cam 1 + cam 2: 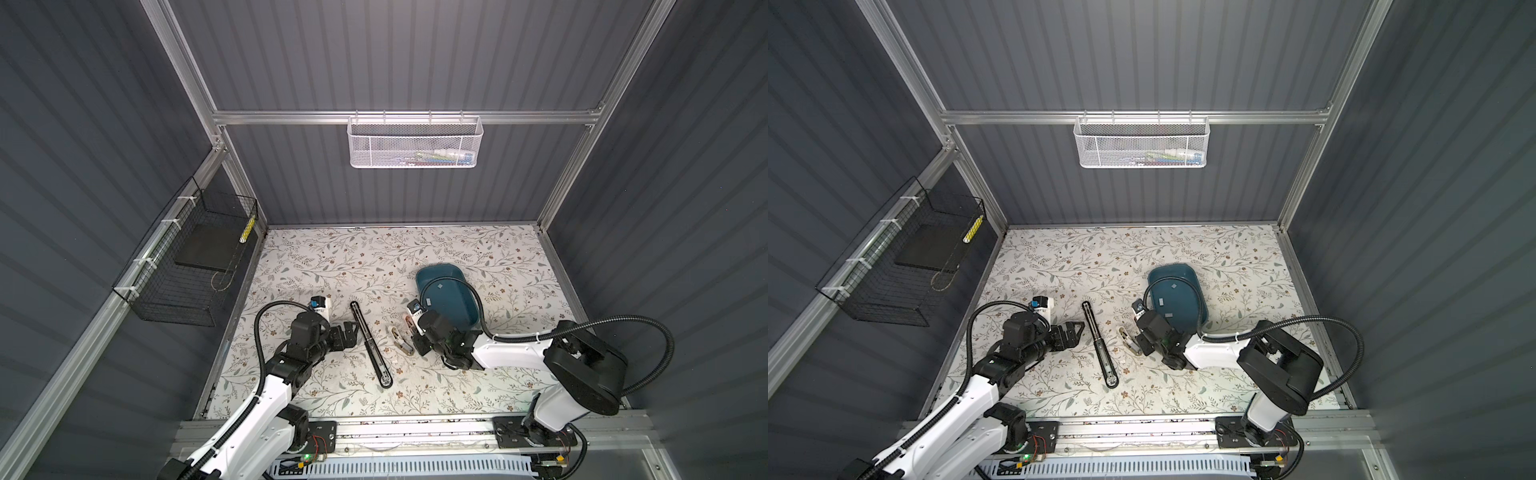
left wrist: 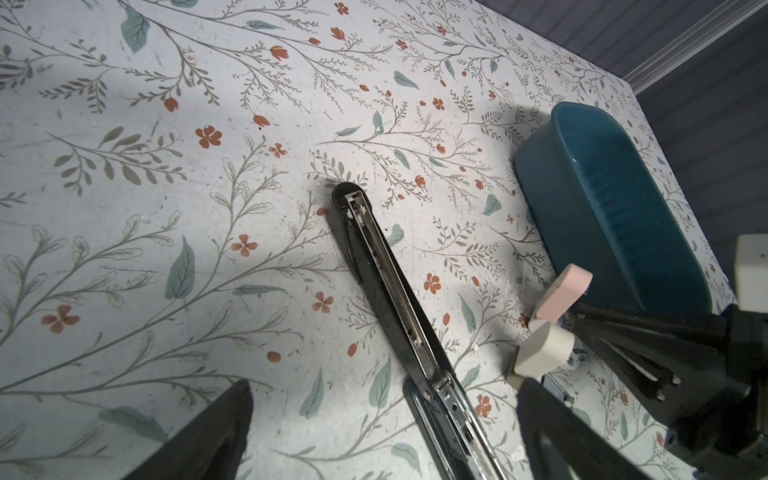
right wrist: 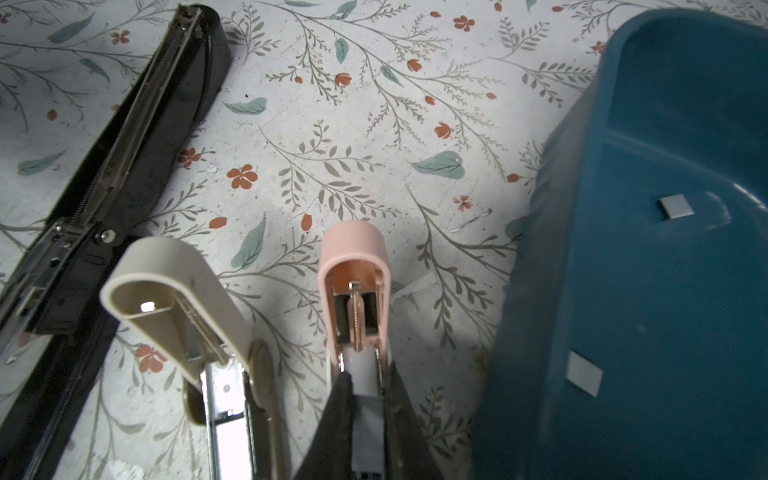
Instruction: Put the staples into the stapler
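A pink stapler point(image 3: 353, 266) lies flipped open on the floral table, next to the blue tray point(image 3: 623, 291). My right gripper point(image 3: 365, 378) is shut on a pale grey strip of staples point(image 3: 365, 401) that sits in the pink stapler's channel. More staples point(image 3: 675, 206) lie flat in the tray, also seen in a top view point(image 1: 440, 286). My left gripper point(image 2: 386, 386) is open, its fingers in the air to the left of a long black stapler point(image 2: 386, 274) that lies opened flat. In both top views the grippers point(image 1: 349, 330) point(image 1: 1140, 336) face each other across the black stapler point(image 1: 371, 345).
A cream stapler point(image 3: 174, 291) lies open between the black and pink ones, close to my right fingers. The tray's rim point(image 1: 436, 270) is right behind my right wrist. A white mesh basket point(image 1: 415, 141) hangs on the back wall, a black wire basket point(image 1: 187, 270) on the left wall.
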Controlling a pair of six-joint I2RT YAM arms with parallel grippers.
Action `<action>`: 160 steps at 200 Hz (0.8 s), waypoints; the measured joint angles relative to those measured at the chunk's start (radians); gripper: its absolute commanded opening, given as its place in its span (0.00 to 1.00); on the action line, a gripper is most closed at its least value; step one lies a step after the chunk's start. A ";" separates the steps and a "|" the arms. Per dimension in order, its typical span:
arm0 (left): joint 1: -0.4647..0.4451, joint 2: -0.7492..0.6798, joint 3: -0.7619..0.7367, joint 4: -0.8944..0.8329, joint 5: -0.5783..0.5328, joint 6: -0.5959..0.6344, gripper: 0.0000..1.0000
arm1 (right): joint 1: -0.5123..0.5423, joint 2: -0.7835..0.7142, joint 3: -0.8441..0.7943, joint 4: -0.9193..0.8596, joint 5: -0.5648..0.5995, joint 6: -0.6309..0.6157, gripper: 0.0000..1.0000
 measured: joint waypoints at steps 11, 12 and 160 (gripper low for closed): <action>0.000 0.000 0.000 0.000 0.000 -0.002 0.99 | 0.000 0.000 -0.004 0.008 -0.001 0.001 0.08; 0.000 0.000 0.000 0.000 0.000 -0.002 0.99 | 0.000 0.000 -0.004 0.009 -0.001 0.001 0.08; 0.000 0.000 0.000 0.000 0.000 -0.002 0.99 | 0.000 0.019 -0.018 0.031 -0.029 0.047 0.07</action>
